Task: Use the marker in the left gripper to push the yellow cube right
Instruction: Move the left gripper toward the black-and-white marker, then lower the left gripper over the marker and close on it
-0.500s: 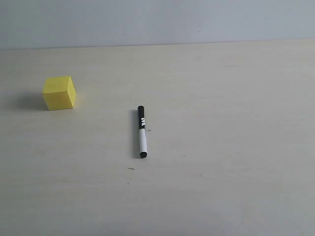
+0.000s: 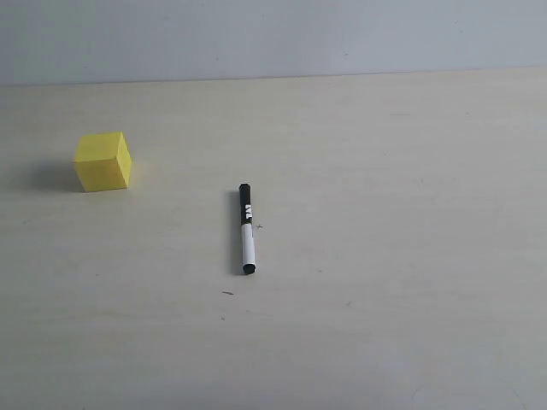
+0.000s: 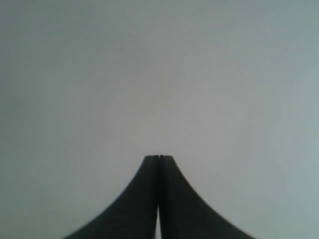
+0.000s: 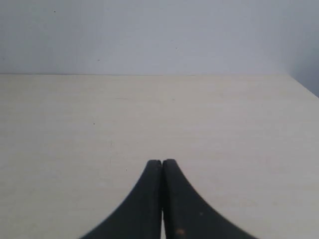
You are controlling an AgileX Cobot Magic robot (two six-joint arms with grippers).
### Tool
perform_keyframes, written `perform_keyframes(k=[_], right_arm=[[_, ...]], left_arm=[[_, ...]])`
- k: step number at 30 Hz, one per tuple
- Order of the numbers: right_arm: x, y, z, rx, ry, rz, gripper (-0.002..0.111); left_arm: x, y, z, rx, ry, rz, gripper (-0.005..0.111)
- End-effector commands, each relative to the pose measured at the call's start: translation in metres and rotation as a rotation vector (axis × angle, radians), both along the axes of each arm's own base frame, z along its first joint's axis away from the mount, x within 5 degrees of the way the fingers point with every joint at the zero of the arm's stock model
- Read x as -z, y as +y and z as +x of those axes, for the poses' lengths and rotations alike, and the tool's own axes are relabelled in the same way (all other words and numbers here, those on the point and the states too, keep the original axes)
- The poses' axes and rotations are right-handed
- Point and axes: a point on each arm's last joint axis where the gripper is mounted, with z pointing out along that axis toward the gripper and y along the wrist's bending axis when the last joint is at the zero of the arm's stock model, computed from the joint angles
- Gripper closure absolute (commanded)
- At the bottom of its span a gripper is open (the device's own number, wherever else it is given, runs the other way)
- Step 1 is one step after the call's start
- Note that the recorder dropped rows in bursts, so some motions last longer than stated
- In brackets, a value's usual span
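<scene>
Yellow cube (image 2: 102, 161): small, matte, sharp-edged and plain bright yellow. It rests on the tabletop (image 2: 385, 256) at about 10 o'clock in the exterior view, showing its top and two side faces, with a soft shadow on its 9 o'clock side. A slim marker (image 2: 246, 228), white-barrelled with a black cap and a black end, lies flat near the centre. It is well apart from the cube, at roughly the cube's 4 o'clock, with its cap toward 12 o'clock. Its lettering is too small to read.

The black two-fingered left end effector (image 3: 159, 157) appears only in its wrist view. Its fingertips are pressed together with nothing between them, its base is cut off by the frame, and the blurred grey backdrop cannot be identified. The black right end effector (image 4: 162, 162) is likewise closed and empty, above bare tabletop.

The tabletop is pale cream with faint grain and a few dark specks. A plain light grey wall (image 2: 273, 38) borders its 12 o'clock edge.
</scene>
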Motion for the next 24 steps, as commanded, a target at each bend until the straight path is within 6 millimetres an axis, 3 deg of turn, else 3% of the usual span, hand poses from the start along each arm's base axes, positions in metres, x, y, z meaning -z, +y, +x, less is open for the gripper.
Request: perform_keyframes(k=[1,7,11,16,21,24], right_arm=[[0.000,0.000,0.000,0.004,-0.009,-0.008,0.108],[0.000,0.000,0.000,0.004,-0.009,-0.008,0.108],[0.000,0.000,0.000,0.004,-0.009,-0.008,0.108],[0.000,0.000,0.000,0.004,-0.009,-0.008,0.108],[0.000,0.000,0.000,0.004,-0.009,-0.008,0.108],[0.000,0.000,0.000,0.004,-0.009,-0.008,0.108]], left_arm=[[0.023,-0.035,0.075,0.152,0.503,0.216,0.104],[0.071,-0.071,0.151,0.374,1.137,0.411,0.104],[0.099,-0.091,0.181,0.485,1.392,0.453,0.104],[0.125,-0.129,0.192,0.553,1.512,0.607,0.104],[0.137,-0.165,0.195,0.357,1.551,0.690,0.104],[0.138,-0.191,0.188,0.343,1.573,0.742,0.104]])
